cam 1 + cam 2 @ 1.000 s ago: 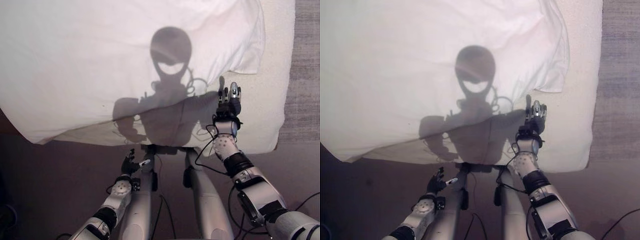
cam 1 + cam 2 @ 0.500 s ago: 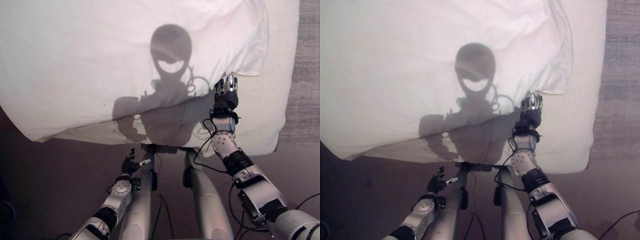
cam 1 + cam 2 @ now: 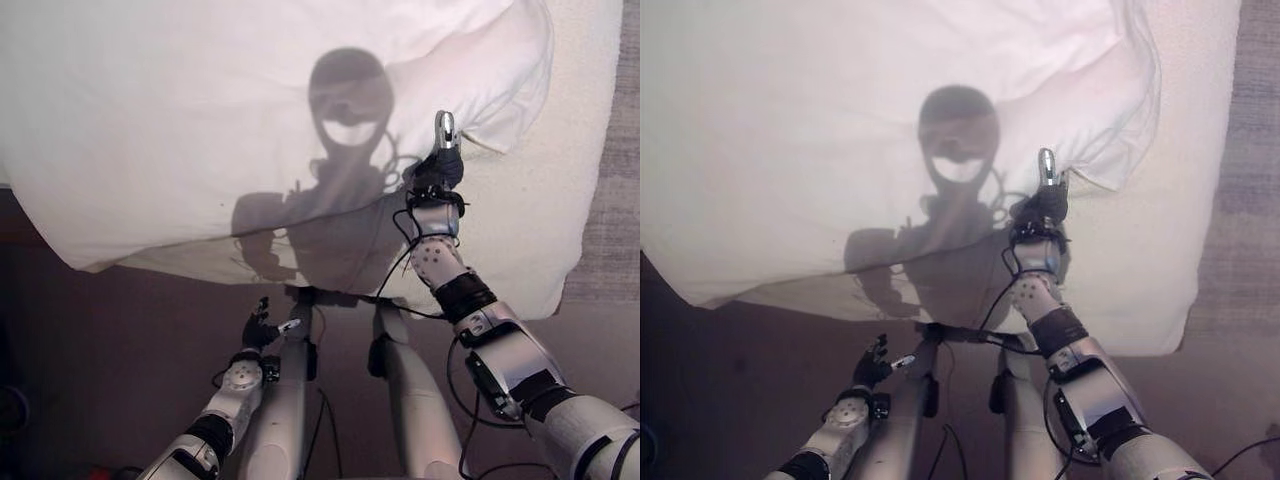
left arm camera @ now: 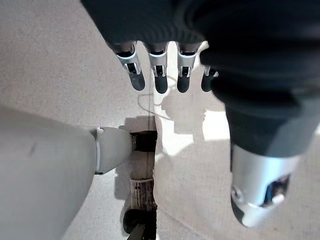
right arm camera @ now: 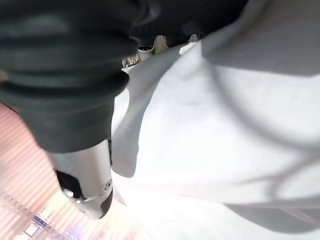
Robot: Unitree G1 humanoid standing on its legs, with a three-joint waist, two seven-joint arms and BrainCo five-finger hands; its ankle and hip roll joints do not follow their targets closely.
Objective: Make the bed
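Observation:
A white duvet (image 3: 180, 120) covers most of the bed and hangs over the near edge at the left. Its right corner lies bunched on the bare cream mattress (image 3: 540, 220). My right hand (image 3: 438, 170) reaches out over the mattress to the duvet's near edge, close to that corner, with the thumb pointing up. In the right wrist view the duvet (image 5: 215, 115) fills most of the picture, and the fingertips still show at the top edge. My left hand (image 3: 260, 328) hangs low in front of the bed, open and holding nothing, with straight fingers (image 4: 160, 82) above the floor.
A strip of bare mattress runs along the bed's right side. Beyond it lies a grey carpet (image 3: 628, 150). Dark floor (image 3: 100, 360) lies in front of the bed's near edge.
My right hand has moved forward and a little left across the mattress, up to the duvet's edge. The view has shifted slightly. The left hand has stayed still.

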